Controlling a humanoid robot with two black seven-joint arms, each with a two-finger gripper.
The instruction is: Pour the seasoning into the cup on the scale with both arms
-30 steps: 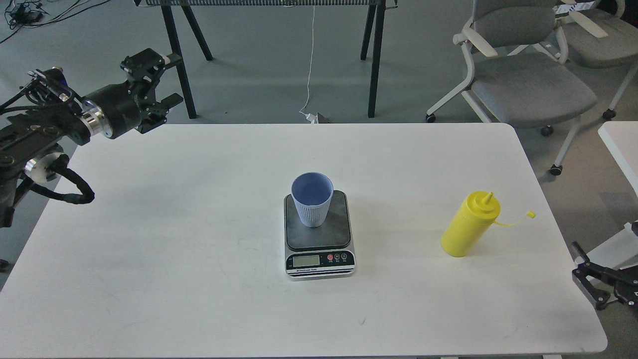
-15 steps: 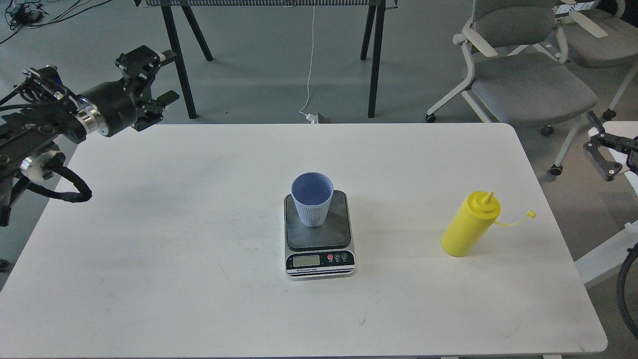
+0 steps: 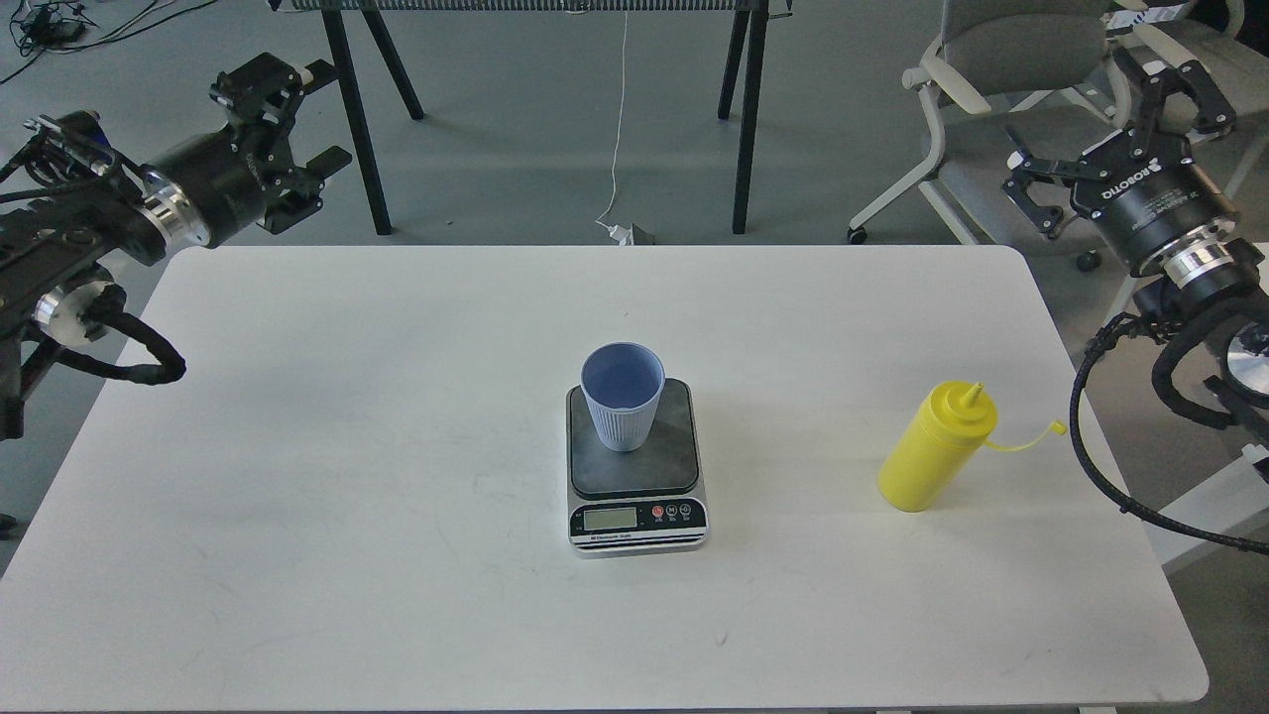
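Observation:
The light blue ribbed cup (image 3: 622, 395) stands upright on the dark plate of the scale (image 3: 636, 484) at the middle of the white table (image 3: 347, 476). The yellow seasoning bottle (image 3: 934, 448) stands upright at the table's right, its cap hanging off on its tether to the right. My left gripper (image 3: 283, 124) is open and empty, raised beyond the table's far left corner. My right gripper (image 3: 1105, 114) is open and empty, raised beyond the far right corner, well above and behind the bottle.
Grey office chairs (image 3: 1041, 149) stand behind the table at the right. Black legs of another table (image 3: 739, 109) and a white cable (image 3: 620, 119) are on the floor beyond the far edge. A second white table edge (image 3: 1224, 496) shows at the right.
My right arm has risen from low at the right edge to high beyond the table's far right corner. My left gripper has moved slightly up and left. The cup, scale and bottle have not moved.

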